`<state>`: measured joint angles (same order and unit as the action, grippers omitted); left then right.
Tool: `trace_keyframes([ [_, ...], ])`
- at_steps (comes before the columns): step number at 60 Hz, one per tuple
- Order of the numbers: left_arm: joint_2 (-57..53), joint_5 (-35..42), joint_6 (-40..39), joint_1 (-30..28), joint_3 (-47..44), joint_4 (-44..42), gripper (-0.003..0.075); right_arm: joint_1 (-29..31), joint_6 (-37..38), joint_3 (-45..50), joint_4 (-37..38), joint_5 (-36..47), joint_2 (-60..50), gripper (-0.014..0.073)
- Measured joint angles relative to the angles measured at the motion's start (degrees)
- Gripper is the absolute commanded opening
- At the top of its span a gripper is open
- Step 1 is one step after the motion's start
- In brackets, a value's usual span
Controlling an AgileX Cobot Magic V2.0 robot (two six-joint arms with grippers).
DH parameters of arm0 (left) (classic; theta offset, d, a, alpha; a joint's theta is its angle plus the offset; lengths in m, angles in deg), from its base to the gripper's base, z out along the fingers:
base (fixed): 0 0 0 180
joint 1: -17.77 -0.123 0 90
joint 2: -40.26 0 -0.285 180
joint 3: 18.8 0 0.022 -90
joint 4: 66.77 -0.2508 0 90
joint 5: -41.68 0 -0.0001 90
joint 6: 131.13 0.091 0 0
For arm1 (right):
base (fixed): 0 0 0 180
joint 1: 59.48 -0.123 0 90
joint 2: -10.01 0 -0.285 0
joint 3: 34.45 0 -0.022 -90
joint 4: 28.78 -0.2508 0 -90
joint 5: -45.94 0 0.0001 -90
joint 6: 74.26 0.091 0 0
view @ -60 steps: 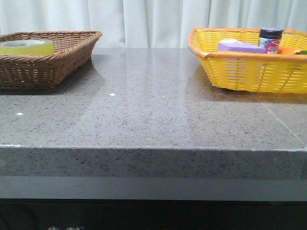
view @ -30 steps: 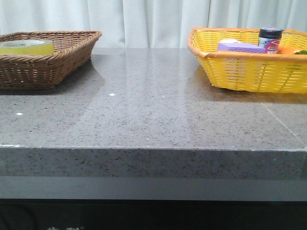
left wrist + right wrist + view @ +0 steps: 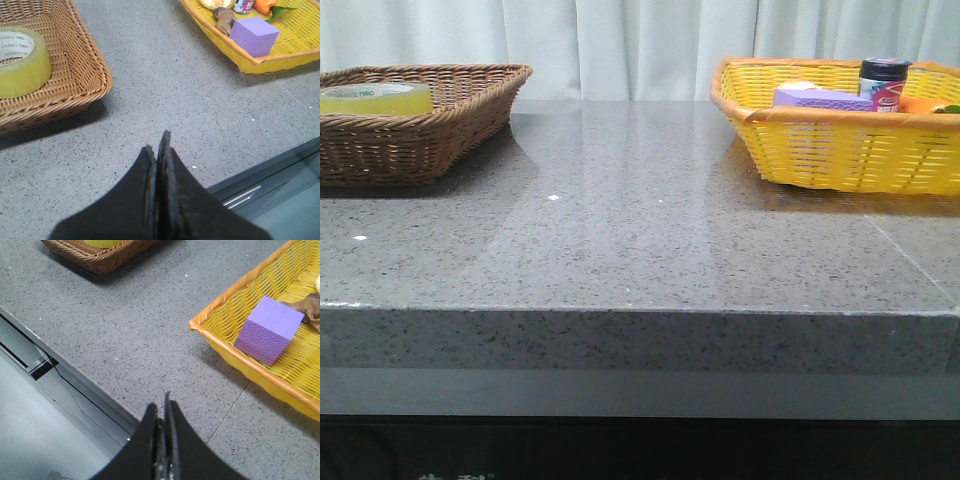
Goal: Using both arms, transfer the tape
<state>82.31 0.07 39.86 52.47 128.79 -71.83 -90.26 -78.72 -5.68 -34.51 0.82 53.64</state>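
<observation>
The yellow tape (image 3: 376, 97) lies flat in the brown wicker basket (image 3: 440, 125) at the far left of the table; the left wrist view also shows the tape (image 3: 20, 62) with its white printed core. My left gripper (image 3: 156, 145) is shut with nothing in it, hovering over the grey counter near its front edge, well apart from the tape. My right gripper (image 3: 161, 405) is shut and empty too, above the counter's front edge. Neither arm shows in the front view.
A yellow basket (image 3: 840, 140) at the far right holds a purple sponge block (image 3: 270, 330), a jar (image 3: 884, 82) and some produce. The brown basket's corner (image 3: 102, 257) appears in the right wrist view. The counter's front edge (image 3: 640, 312) drops to a darker ledge.
</observation>
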Motion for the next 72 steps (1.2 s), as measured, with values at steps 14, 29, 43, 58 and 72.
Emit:
trace_keyframes([
  [14, -0.51, 0.4, 0.0, 0.11, -0.51, 0.0, -0.002, 0.0, 0.0, 0.0, 0.0, 0.0, 0.0, -0.0067],
  [29, -8.33, 7.19, 0.0, -4.57, -9.2, -0.21, -0.002, 0.0, 0.0, 0.0, 0.0, -0.1, 0.0, -0.0068],
  [43, -21.47, 25.87, 0.0, -15.76, -27.72, 1.73, -0.002, 0.0, 0.0, 0.0, 0.0, -0.1, 0.0, -0.0068],
  [58, -32.58, 34.71, 0.0, -23.58, -41.7, 7.01, -0.002, 0.0, 0.0, 0.0, 0.0, -0.1, 0.0, -0.0068],
  [72, -34.5, 36.73, 0.0, -23.96, -44.93, 7.48, -0.002, 0.0, 0.0, 0.0, 0.0, -0.2, 0.0, -0.0068],
])
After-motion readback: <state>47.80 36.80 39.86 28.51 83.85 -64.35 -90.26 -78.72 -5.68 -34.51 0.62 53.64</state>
